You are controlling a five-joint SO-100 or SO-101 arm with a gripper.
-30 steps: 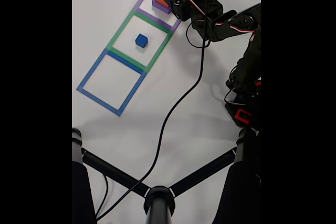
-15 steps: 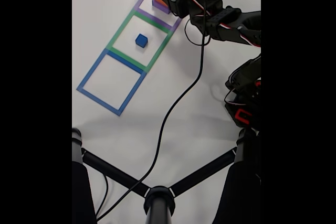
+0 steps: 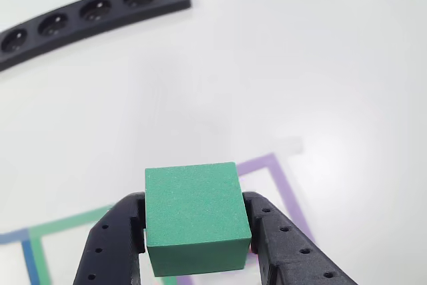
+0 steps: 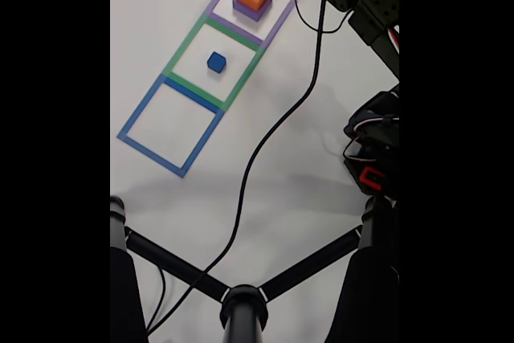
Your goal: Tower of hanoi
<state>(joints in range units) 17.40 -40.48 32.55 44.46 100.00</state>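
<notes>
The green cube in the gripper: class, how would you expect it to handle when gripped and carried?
The green cube looks matte and grainy, perhaps foam, so it is probably light and not slippery. Its flat sides sit flush against the gripper fingers, so it likely will not roll or twist. Its edges look square under the squeeze, suggesting reasonable stiffness.

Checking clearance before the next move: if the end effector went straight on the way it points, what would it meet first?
Probably bare white table. The end effector, shut on the green cube, points past the purple square's corner; depth is unclear.
</notes>
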